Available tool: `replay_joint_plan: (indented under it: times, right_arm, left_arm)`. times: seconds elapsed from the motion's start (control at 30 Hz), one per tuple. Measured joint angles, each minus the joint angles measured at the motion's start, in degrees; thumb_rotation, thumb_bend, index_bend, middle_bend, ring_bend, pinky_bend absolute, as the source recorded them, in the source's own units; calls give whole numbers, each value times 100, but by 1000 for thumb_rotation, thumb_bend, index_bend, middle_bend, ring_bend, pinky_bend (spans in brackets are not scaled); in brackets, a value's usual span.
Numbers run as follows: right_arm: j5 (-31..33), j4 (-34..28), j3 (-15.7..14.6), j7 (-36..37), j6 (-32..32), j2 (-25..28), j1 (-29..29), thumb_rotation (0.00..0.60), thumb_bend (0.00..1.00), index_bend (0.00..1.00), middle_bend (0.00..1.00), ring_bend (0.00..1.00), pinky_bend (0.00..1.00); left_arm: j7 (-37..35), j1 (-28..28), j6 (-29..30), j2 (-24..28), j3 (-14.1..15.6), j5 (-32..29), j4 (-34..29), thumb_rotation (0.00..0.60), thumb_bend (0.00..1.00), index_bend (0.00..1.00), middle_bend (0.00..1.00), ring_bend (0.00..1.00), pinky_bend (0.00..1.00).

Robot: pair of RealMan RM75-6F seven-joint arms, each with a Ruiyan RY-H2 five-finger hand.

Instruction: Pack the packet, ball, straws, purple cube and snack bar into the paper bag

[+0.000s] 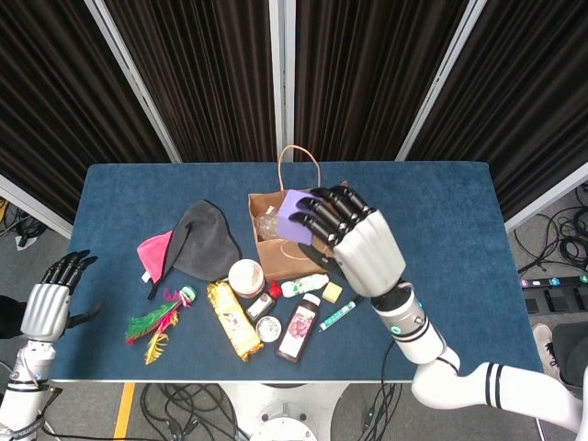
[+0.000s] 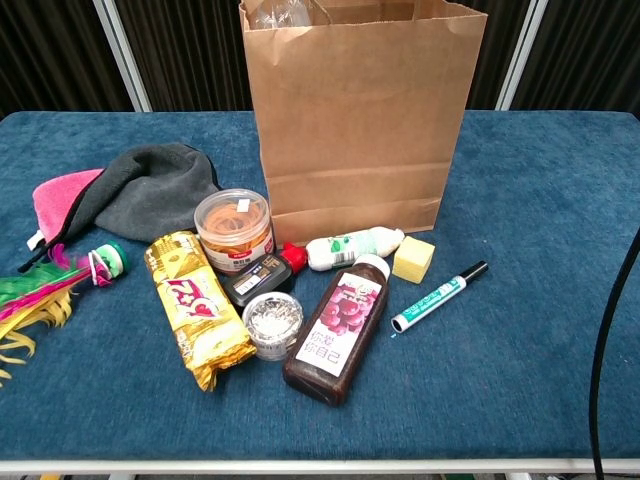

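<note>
Your right hand [image 1: 354, 241] is raised over the open top of the paper bag [image 1: 292, 248], pinching the purple cube [image 1: 295, 210] at its dark fingertips [image 1: 317, 216], back of the hand facing the head camera. One flat face of the cube looks up at that camera; it has no long axis to speak of. The chest view shows neither this hand nor the cube.

Below and to the left of that hand, on the blue tabletop [image 1: 441, 230], lies the snack bar [image 2: 196, 305] in gold wrapping, flat, its long axis running from near the round tub [image 2: 234, 228] toward the tabletop's near edge. A crinkled clear packet [image 1: 268, 224] shows inside the bag under your fingertips (the ball and straws cannot be made out).

Your left hand [image 1: 50, 299] is well apart, beyond the tabletop's left edge, fingers slightly spread and holding nothing.

Beside the snack bar are a dark juice bottle [image 2: 336, 327], a small white bottle [image 2: 352, 247], a yellow cube [image 2: 412, 259] and a marker [image 2: 438, 296].
</note>
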Motion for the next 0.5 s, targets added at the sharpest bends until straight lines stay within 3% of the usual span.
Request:
replay_joint_plan:
  times: [0.3, 0.5]
  right_arm:
    - [940, 1036, -19, 73, -290, -286, -3, 600, 226, 484, 428, 305, 376]
    - [1402, 1242, -137, 380, -582, -495, 20, 600, 227, 484, 428, 305, 376]
  left_arm:
    - [-21, -6, -36, 31, 5, -20, -65, 600, 260, 238, 235, 147, 207]
    - [-27, -2, -70, 74, -26, -73, -122, 600, 260, 238, 235, 147, 207]
